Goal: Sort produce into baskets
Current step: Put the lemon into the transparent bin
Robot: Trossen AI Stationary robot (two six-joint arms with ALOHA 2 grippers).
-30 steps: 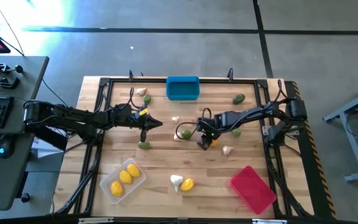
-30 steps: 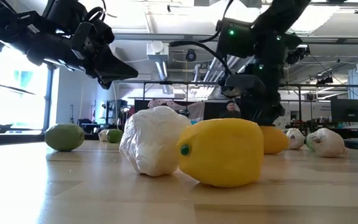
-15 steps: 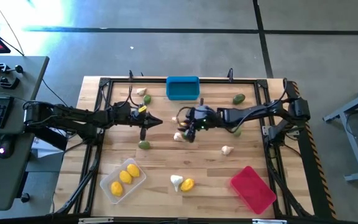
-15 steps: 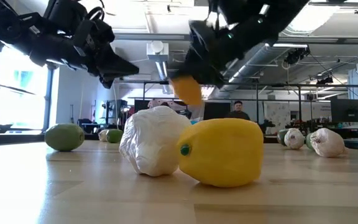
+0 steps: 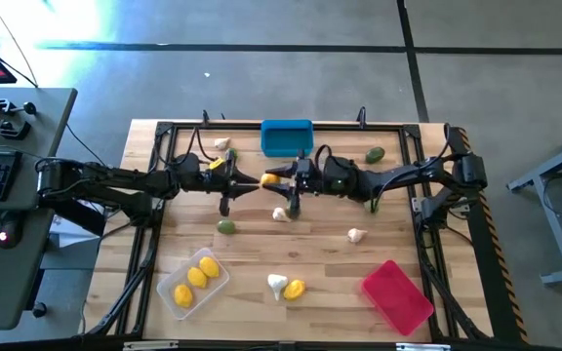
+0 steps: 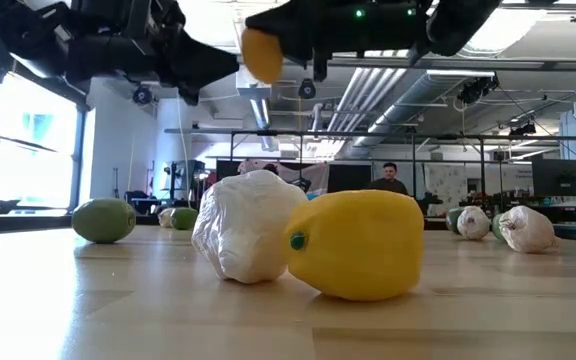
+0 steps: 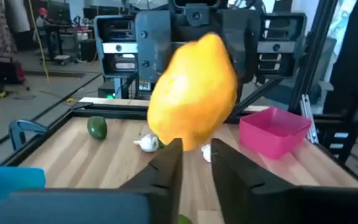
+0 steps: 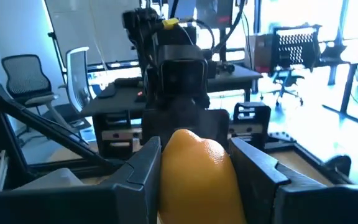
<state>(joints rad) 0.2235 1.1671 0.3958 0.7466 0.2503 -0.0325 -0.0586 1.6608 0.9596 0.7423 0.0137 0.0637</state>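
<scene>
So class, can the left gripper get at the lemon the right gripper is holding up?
Probably yes: the right gripper holds the lemon in mid-air, and the left gripper faces it with fingers parted and nothing between.

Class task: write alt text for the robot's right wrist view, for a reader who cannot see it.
A yellow lemon sits gripped between the right end effector's two dark fingers. Directly facing it is the left end effector, with an office chair and desks behind.

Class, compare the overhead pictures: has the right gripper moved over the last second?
Yes. The right gripper, holding the yellow lemon, has travelled from mid-table toward the left arm and nearer the blue basket, lifting well above the tabletop.
</scene>
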